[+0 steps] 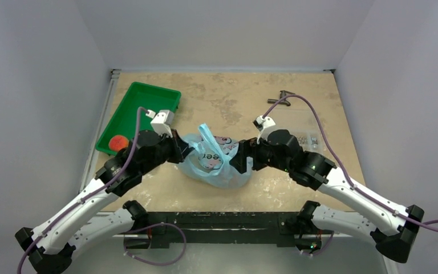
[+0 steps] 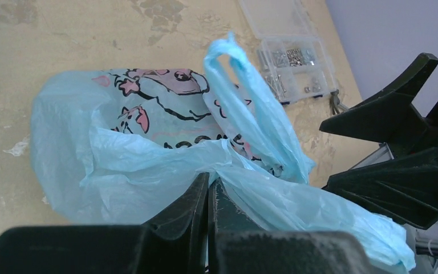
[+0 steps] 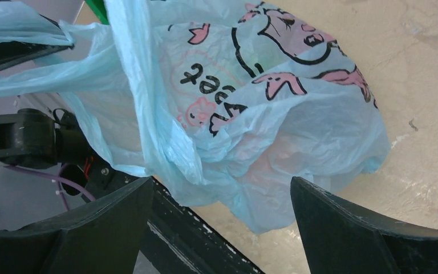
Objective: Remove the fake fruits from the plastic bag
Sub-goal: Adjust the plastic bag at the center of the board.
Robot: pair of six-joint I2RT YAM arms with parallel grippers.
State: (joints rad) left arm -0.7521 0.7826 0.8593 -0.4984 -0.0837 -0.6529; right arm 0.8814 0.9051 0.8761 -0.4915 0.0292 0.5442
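The light-blue plastic bag (image 1: 214, 165) with its dark-and-pink print lies crumpled at the table's near middle, one loop handle standing up. My left gripper (image 1: 183, 149) is shut on the bag's left edge; in the left wrist view the jaws (image 2: 208, 182) pinch a fold of the bag (image 2: 148, 142). My right gripper (image 1: 240, 160) is open at the bag's right side, its jaws (image 3: 221, 181) spread wide just short of the bag (image 3: 274, 114). An orange-red fruit (image 1: 117, 142) sits in the green tray (image 1: 148, 103). A faint peach shape (image 3: 285, 157) shows through the bag; other fruits are hidden.
The green tray stands at the back left. A clear rigid box (image 2: 293, 57) of small metal parts lies right of the bag, behind my right arm. A dark tool (image 1: 282, 97) lies at the back right. The table's near edge is close below the bag.
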